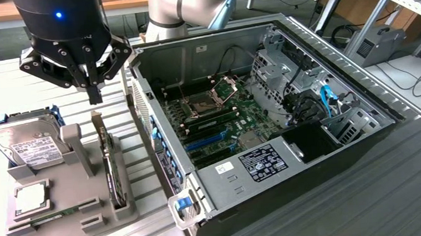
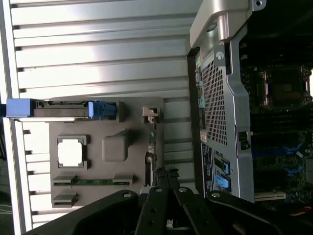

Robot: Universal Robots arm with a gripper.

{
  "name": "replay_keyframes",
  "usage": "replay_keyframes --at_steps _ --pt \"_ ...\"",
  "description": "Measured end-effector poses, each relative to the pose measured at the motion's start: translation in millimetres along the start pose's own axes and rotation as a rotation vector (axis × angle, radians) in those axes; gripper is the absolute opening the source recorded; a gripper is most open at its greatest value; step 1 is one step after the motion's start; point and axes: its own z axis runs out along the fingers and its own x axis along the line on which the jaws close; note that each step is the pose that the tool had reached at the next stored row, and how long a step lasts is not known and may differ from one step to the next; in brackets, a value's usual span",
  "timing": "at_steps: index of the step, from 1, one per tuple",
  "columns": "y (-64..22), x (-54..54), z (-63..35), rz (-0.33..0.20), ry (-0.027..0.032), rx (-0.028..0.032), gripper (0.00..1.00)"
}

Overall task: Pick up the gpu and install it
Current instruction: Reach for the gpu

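Observation:
The gpu (image 1: 111,164) stands on its long edge in a slot of the grey holder block (image 1: 69,217), beside the open computer case (image 1: 270,119). Its silver bracket end points toward the back of the holder. My gripper (image 1: 94,96) hangs above that back end, a short way clear of the card, fingers shut together with nothing between them. In the wrist view the gpu (image 2: 148,164) shows edge-on as a thin dark strip, directly beyond my shut gripper (image 2: 166,177). The case's motherboard (image 1: 211,123) lies exposed, with blue expansion slots (image 1: 205,142).
The holder also carries a silver hard drive (image 1: 27,143) in a blue frame, a square processor (image 1: 31,198) and a narrow memory stick (image 1: 54,216). The case's perforated rear wall (image 2: 215,98) rises right next to the holder. The ribbed metal table (image 1: 394,194) extends around them.

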Motion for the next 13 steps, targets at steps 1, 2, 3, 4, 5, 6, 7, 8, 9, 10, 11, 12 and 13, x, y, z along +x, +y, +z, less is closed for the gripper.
replay_keyframes --at_steps 1,2,3,4,5,6,7,8,9,10,11,12,13 --pt "-0.3 0.0 -0.1 0.000 0.0001 0.0001 0.11" --pt "-0.5 0.0 -0.1 0.000 0.0001 0.0001 0.11" --pt "-0.8 -0.1 -0.1 0.000 0.0000 0.0001 0.11" --pt "-1.0 -0.1 -0.1 0.000 0.0000 0.0001 0.11" --pt "-1.3 -0.1 -0.1 0.000 0.0000 0.0001 0.11" --pt "-1.5 -0.1 -0.1 0.000 0.0001 0.0001 0.11" --pt "-1.8 -0.1 -0.1 0.000 0.0000 0.0001 0.11" --pt "-2.3 -0.2 -0.1 0.000 0.0001 0.0001 0.11" --pt "-2.5 -0.2 -0.1 0.000 0.0000 0.0001 0.11" --pt "-2.8 -0.2 -0.1 0.000 0.0001 0.0000 0.11" --pt "-3.1 -0.2 -0.1 0.000 0.0000 0.0000 0.11" --pt "-3.3 -0.2 -0.2 0.000 0.0001 0.0001 0.11" --pt "-3.6 -0.3 -0.2 0.000 0.0000 0.0000 0.11"
